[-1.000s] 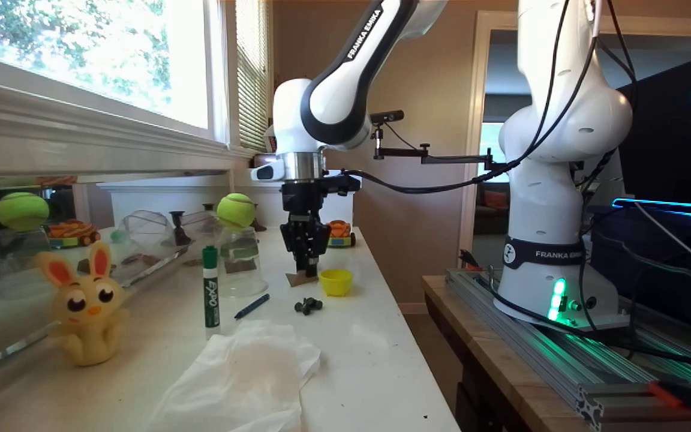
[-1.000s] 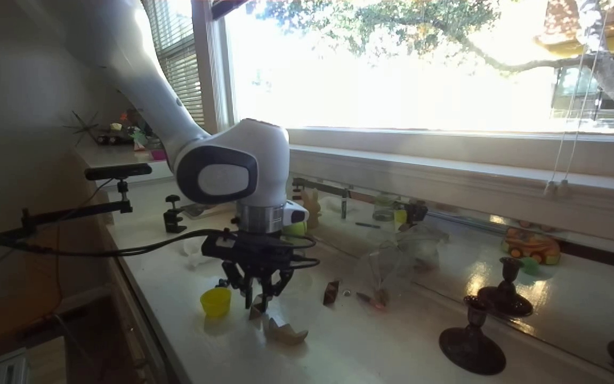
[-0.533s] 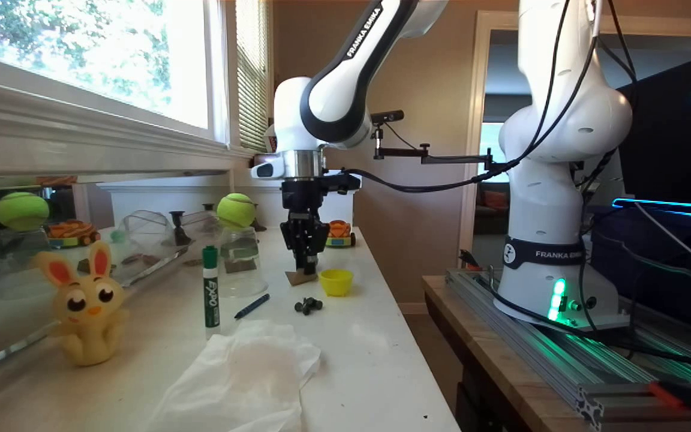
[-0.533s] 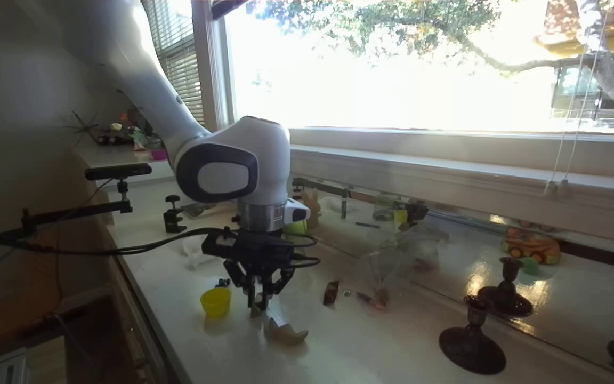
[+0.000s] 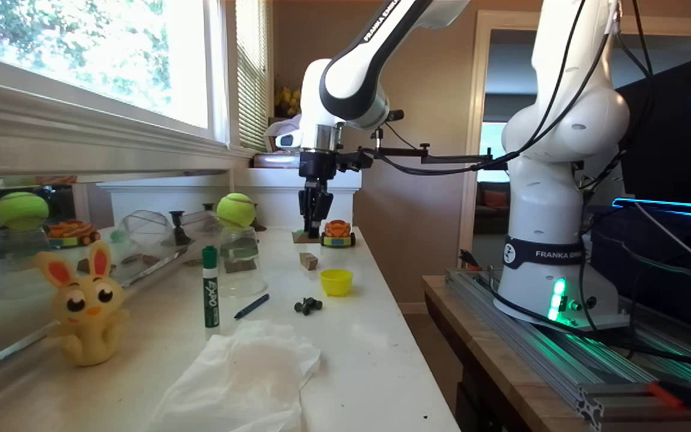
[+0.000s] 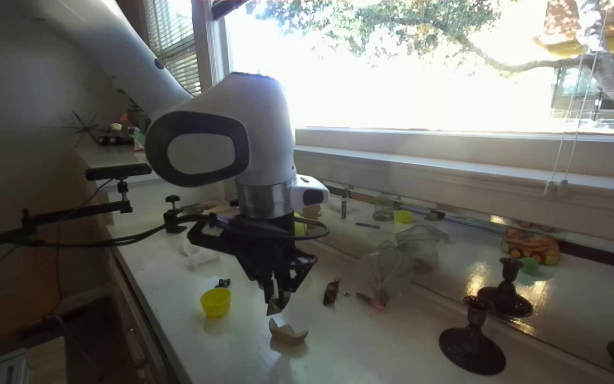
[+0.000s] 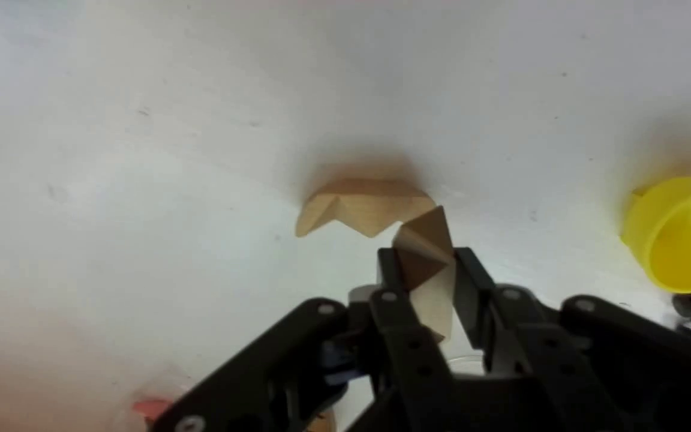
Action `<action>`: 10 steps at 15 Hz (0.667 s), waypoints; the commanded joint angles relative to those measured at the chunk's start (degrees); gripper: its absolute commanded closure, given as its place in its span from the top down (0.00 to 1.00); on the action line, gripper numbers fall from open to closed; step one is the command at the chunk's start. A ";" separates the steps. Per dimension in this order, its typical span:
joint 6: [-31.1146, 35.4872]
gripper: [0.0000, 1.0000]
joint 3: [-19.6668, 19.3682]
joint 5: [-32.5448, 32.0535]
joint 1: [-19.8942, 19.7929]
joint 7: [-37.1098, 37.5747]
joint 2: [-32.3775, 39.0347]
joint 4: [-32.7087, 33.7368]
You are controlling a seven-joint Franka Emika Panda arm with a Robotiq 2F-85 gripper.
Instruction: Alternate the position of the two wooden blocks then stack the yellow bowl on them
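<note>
A pale wooden block (image 7: 432,297) with angled notches hangs above the counter, my gripper (image 7: 423,261) shut on it. In an exterior view this held block (image 6: 275,306) shows below the fingertips, off the surface. The second wooden block (image 7: 369,207), zigzag-edged, lies on the counter just beyond the held one in the wrist view; in an exterior view this resting block (image 6: 288,333) is below and a little right of my gripper (image 6: 277,300). Upright on the counter stands the yellow bowl (image 5: 336,282), seen at the right edge of the wrist view, apart from both blocks.
A small black item (image 5: 308,306) sits near the bowl. Around it are a crayon (image 5: 252,306), a green marker (image 5: 211,291), an upturned glass (image 5: 240,270) with a tennis ball, and a toy car (image 5: 338,234). Dark candle holders (image 6: 472,346) stand near the mirror.
My gripper has shut on the wooden block and lifted it, moving rightward in an exterior view. The resting block has come into sight where the arm covered it. The bowl has barely shifted.
</note>
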 commanded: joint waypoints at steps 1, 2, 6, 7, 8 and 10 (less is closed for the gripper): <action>0.88 0.06 -2.37 -3.57 -1.39 5.10 -6.20 -4.23; 0.84 0.06 -2.87 -3.80 -1.41 5.67 -6.50 -4.45; 0.70 0.06 -3.57 -2.55 0.11 5.14 -5.44 -4.19; 0.69 0.06 -3.50 -2.27 0.51 4.92 -5.12 -4.11; 0.64 0.06 -3.46 -2.16 0.84 4.70 -4.88 -4.10; 0.73 0.06 -3.37 -2.19 1.43 4.59 -4.43 -4.19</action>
